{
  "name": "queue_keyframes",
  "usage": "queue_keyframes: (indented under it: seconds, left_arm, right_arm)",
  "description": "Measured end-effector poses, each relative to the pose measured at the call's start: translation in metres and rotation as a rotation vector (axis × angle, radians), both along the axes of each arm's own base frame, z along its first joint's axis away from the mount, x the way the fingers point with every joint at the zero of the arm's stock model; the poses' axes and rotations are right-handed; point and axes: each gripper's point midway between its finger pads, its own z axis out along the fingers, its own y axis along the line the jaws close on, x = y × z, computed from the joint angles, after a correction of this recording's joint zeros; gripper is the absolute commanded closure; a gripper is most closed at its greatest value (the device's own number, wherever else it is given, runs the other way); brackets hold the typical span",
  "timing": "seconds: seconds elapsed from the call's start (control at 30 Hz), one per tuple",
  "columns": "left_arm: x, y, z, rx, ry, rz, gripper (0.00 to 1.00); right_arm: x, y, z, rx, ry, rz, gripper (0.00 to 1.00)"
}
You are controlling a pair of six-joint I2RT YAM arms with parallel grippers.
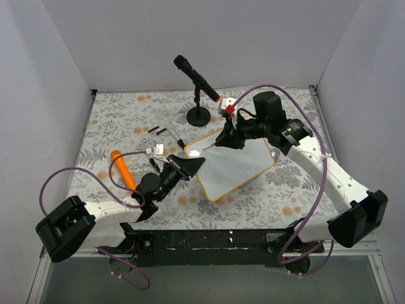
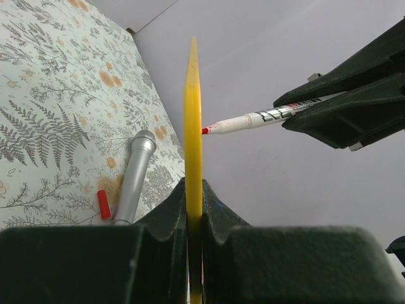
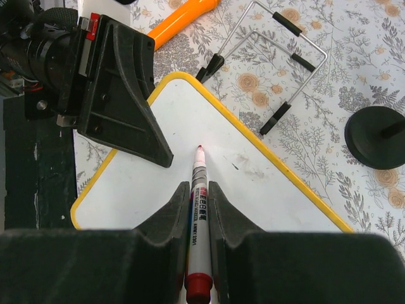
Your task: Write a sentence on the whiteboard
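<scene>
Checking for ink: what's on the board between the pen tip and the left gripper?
Nothing: the right wrist view shows bare whiteboard from the tip of the marker to the left gripper, no ink.

1 microphone (image 1: 197, 79) is mounted on a stand (image 1: 199, 116); 1 orange cylinder (image 1: 123, 170) and 1 wire rack (image 3: 276, 118) are laid on floral cloth (image 1: 114, 120).

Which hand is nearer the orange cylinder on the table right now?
Left. The left hand clamps the whiteboard at the edge facing the orange cylinder; the right hand holds the marker over the board, farther off.
</scene>
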Motion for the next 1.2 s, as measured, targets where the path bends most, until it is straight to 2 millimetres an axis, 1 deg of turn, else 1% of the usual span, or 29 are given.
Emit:
queue_keyframes:
  seconds: [0.33, 0.7, 0.83, 1.03, 1.2]
  left_arm:
    - [0.002, 0.001, -0.002, 0.004, 0.005, 0.01, 1.0]
    - [0.003, 0.003, -0.005, 0.017, 0.015, 0.022, 1.0]
    - [0.003, 0.003, -0.005, 0.017, 0.016, 0.022, 1.0]
    - [0.002, 0.003, -0.002, 0.009, 0.009, 0.023, 1.0]
    - [0.002, 0.004, -0.002, 0.009, 0.009, 0.023, 1.0]
  right_arm:
    - [0.004, -0.001, -0.002, -0.009, -0.001, -0.028, 0.99]
    - [0.018, -0.006, -0.003, -0.031, -0.024, -0.099, 0.99]
    - [0.016, -0.006, -0.003, -0.027, -0.025, -0.087, 0.99]
    - [0.008, -0.003, -0.001, -0.012, -0.021, -0.035, 0.99]
    - [0.007, -0.002, -0.001, -0.009, -0.02, -0.026, 0.99]
